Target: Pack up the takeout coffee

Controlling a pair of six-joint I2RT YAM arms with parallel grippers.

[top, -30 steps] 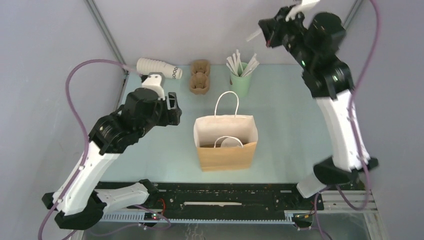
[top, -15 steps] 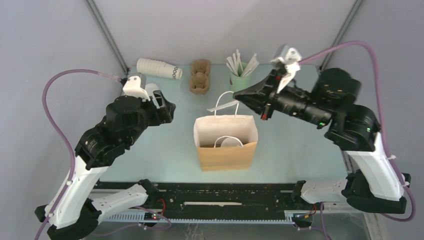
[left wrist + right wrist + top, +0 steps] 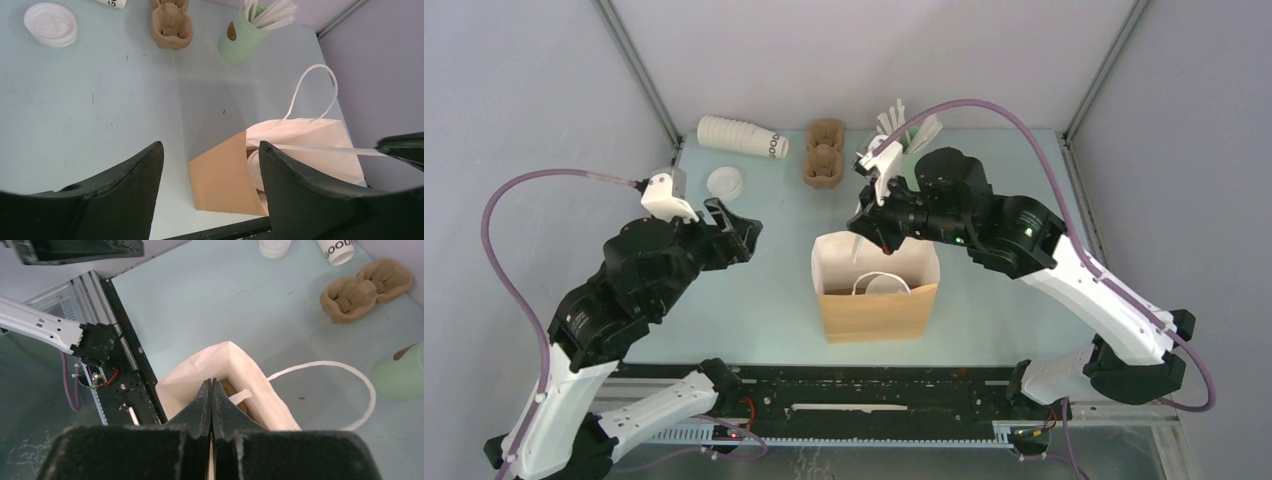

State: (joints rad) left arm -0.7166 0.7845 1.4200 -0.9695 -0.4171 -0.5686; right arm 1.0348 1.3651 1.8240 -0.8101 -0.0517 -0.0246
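Pale blue-green table (image 3: 764,300) boxed in by grey walls, arm bases along the near edge. Mid-table, brown paper bag (image 3: 879,312): upright, mouth wide open, far handle standing up in an arch above the rim, leaving the opening free for loading from above.

Over the bag's far rim, right gripper (image 3: 210,384): fingers pressed together, clamped on a thin white stick (image 3: 325,149), free end reaching out across the open mouth (slim enough, probably, to slip in beside whatever sits inside). Off to the bag's left and apart from it, left gripper (image 3: 211,147): fingers spread wide, nothing between them, apparently parked aside so as not to crowd the other arm.

Along the far edge, from the left: stack of nested cups (image 3: 739,137) lying on its side, brown pulp carriers (image 3: 824,152), pale green cup (image 3: 240,42) bristling with more white sticks. Supplies, by the look of it, kept in reach but out of the packing lane. Near the stack, round white lid (image 3: 51,24), flat on the table.

Low inside the bag, just behind the brown near wall, a pale rounded shape: most likely the paper cup (image 3: 253,164), already packed. Lettering hidden; cannot tell whether capped. Judged stage: coffee in, stick going in as the extra, needing only a clean drop through the mouth.
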